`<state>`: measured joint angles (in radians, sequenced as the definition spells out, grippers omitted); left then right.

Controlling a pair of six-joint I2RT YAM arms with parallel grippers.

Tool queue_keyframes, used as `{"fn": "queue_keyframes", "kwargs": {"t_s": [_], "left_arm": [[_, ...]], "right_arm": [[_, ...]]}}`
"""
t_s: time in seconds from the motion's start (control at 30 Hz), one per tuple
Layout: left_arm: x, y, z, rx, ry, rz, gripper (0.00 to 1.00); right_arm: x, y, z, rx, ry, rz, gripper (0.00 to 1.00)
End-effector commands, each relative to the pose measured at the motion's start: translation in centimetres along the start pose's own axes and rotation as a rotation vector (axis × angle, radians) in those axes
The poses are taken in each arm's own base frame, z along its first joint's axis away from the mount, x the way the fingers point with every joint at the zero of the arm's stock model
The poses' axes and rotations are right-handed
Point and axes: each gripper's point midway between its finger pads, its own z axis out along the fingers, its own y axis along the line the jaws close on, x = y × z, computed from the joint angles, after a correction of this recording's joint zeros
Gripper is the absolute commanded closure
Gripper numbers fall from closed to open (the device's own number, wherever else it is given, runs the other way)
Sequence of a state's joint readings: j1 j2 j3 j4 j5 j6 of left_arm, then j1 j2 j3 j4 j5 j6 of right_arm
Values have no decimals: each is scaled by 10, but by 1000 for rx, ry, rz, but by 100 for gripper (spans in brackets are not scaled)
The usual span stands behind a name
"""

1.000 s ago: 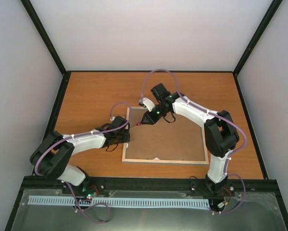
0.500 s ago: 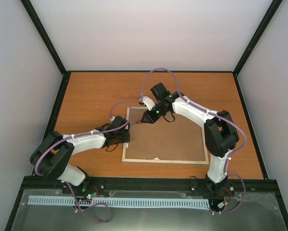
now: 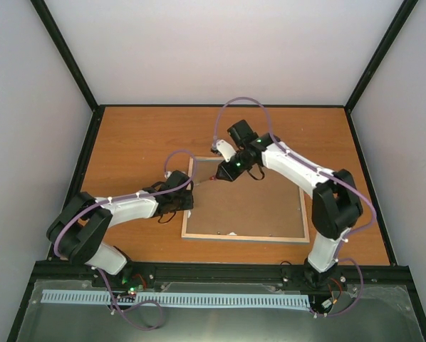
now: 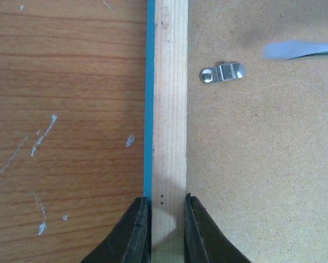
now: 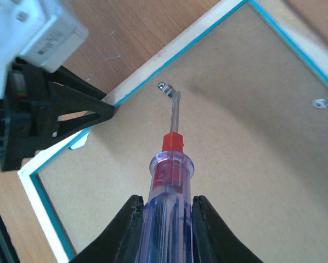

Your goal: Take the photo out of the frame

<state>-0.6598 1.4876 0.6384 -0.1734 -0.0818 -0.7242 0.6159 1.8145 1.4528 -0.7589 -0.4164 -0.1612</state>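
Right hand (image 5: 167, 207) grips a screwdriver (image 5: 167, 178), tip just off the clip (image 5: 170, 92) at ten o'clock on the frame (image 4: 170, 109); left hand (image 4: 167, 222) pinches its nine o'clock rail. Photo lies hidden under the backing (image 5: 235, 175); freeing it likely needs that clip swung aside.

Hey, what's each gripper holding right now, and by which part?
The right gripper holds the screwdriver by its clear handle; the left gripper clamps the frame by its pale wood side rail.
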Motion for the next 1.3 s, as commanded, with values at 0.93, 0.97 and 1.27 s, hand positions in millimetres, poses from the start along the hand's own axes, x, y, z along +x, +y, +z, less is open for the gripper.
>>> {"fn": "queue_keyframes", "kwargs": {"t_s": [0.93, 0.97, 1.27], "left_arm": [[-137, -117, 33, 300, -79, 719, 44], [-136, -117, 34, 299, -82, 775, 45], [-139, -95, 88, 173, -13, 1094, 51]], "right_arm": [[114, -19, -149, 300, -153, -115, 97], [113, -17, -151, 299, -156, -119, 97], [111, -12, -149, 261, -165, -113, 97]]}}
